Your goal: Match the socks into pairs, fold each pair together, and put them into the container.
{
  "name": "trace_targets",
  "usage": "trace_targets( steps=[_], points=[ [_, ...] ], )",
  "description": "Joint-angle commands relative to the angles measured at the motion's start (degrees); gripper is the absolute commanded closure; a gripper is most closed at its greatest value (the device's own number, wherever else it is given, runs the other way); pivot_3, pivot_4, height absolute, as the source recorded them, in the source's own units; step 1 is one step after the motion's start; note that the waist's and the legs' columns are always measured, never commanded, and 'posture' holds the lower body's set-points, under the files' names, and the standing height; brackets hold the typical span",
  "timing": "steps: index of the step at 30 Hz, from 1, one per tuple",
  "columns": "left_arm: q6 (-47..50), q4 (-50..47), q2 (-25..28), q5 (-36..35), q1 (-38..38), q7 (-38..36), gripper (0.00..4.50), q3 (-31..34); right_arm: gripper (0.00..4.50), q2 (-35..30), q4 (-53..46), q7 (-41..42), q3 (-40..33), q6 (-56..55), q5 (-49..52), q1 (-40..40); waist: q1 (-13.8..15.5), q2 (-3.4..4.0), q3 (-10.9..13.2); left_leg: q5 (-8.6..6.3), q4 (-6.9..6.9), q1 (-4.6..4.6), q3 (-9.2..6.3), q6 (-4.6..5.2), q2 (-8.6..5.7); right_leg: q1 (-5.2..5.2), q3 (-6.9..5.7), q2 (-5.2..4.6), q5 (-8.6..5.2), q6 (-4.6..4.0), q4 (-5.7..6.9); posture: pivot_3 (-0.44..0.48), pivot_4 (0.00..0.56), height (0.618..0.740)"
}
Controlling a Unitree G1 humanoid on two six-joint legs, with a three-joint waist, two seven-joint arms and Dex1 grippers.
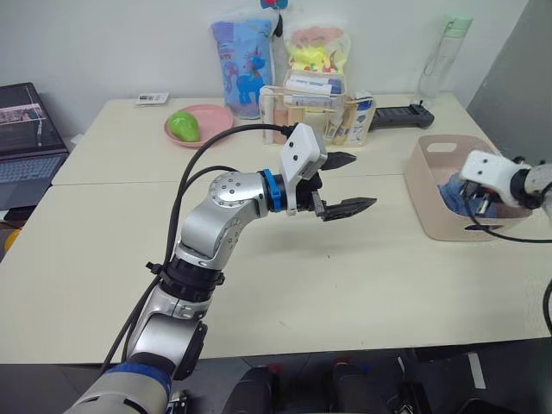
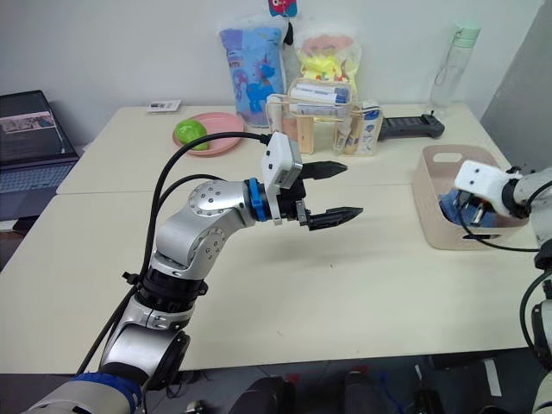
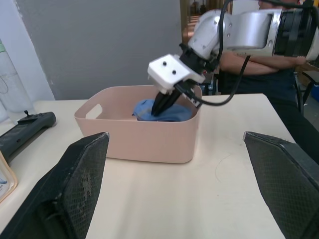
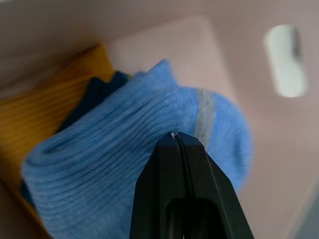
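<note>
The pale pink container stands on the table at the right. Inside it my right gripper points down, its fingertips shut on a folded light blue pair. Beneath that pair lie a mustard yellow sock and a dark navy one. My left gripper hovers open above the middle of the table, holding nothing, its fingers aimed toward the container.
Along the table's back stand a round pink plate with a green object, a wooden rack of boxes, two bags, a water bottle and a black controller. A laptop sits off to the left. A person sits behind the container.
</note>
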Motion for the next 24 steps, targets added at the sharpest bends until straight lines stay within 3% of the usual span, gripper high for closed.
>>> trace_targets(
  steps=[1,7,12,16,24],
  points=[
    [-0.5,-2.3,0.2,0.1,-0.2,0.1,0.0,0.2,4.48,-0.1,2.9,-1.2,-0.2,-1.7,-1.3,-2.6,0.0,0.0,0.0,0.0,0.0,0.0,0.0,0.0,0.0,0.0,0.0,0.0,0.0,0.0,0.0,0.0,0.15,0.74],
    [0.0,-3.1,0.7,0.2,0.9,0.6,0.0,0.5,4.48,-2.0,4.9,-3.9,-1.5,-4.1,-1.9,-5.5,0.0,0.0,0.0,0.0,0.01,0.01,0.0,0.0,-0.01,0.0,0.01,0.0,0.0,0.0,0.0,0.0,0.15,0.74],
    [0.8,-2.4,4.3,-0.2,1.7,-0.2,0.0,3.0,4.48,-3.7,-1.3,-3.6,-5.1,-3.9,1.5,-8.7,-0.2,0.03,0.0,0.0,-0.01,0.01,0.0,0.0,0.0,-0.02,0.01,0.0,0.0,0.0,0.01,0.0,0.15,0.74],
    [-1.6,0.2,8.2,1.5,3.7,1.3,0.0,6.2,3.58,1.1,-16.1,-2.6,-13.0,6.4,11.7,-5.4,-0.6,0.03,0.0,0.0,-0.05,0.03,-0.01,-0.01,0.06,-0.03,0.01,0.05,0.0,-0.01,0.02,0.0,0.15,0.74],
    [-5.1,1.7,10.5,4.0,13.8,8.6,0.0,12.8,0.85,17.2,-53.2,-12.5,-19.9,29.6,24.8,13.0,0.2,0.03,0.0,0.0,0.04,-0.07,-0.18,-0.01,0.02,-0.04,-0.09,0.01,0.01,0.0,0.01,0.0,0.15,0.74]
  ],
)
